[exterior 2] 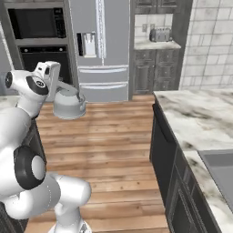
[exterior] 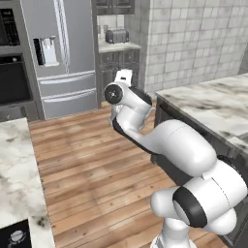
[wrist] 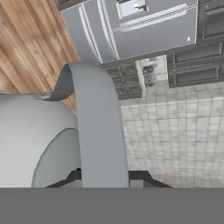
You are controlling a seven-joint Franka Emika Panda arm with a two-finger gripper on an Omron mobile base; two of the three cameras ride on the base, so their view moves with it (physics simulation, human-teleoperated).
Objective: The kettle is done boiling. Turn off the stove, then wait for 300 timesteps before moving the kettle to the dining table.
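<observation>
The silver-grey kettle (exterior 2: 69, 104) hangs in the air over the wooden floor, out in front of the fridge. My gripper (exterior 2: 61, 86) is shut on its slanted grey handle (wrist: 98, 131), and in the hand view the rounded body (wrist: 30, 144) bulges to the left of my gripper (wrist: 105, 177). In the left base view my own arm hides the kettle. A black corner of the stove (exterior: 14, 237) shows at the lower left, set into a marble counter (exterior: 14, 164). Another marble counter (exterior 2: 195, 113) on a dark base runs along the right. I cannot tell which one is the dining table.
A steel fridge (exterior 2: 98, 45) and a wall oven stack (exterior 2: 38, 36) stand at the far end of the wooden-floor aisle (exterior 2: 113, 136). A toaster (exterior 2: 159, 34) sits on a back counter. A tiled wall (exterior: 193, 38) rises behind the right counter, which holds a grey inset (exterior 2: 220, 164).
</observation>
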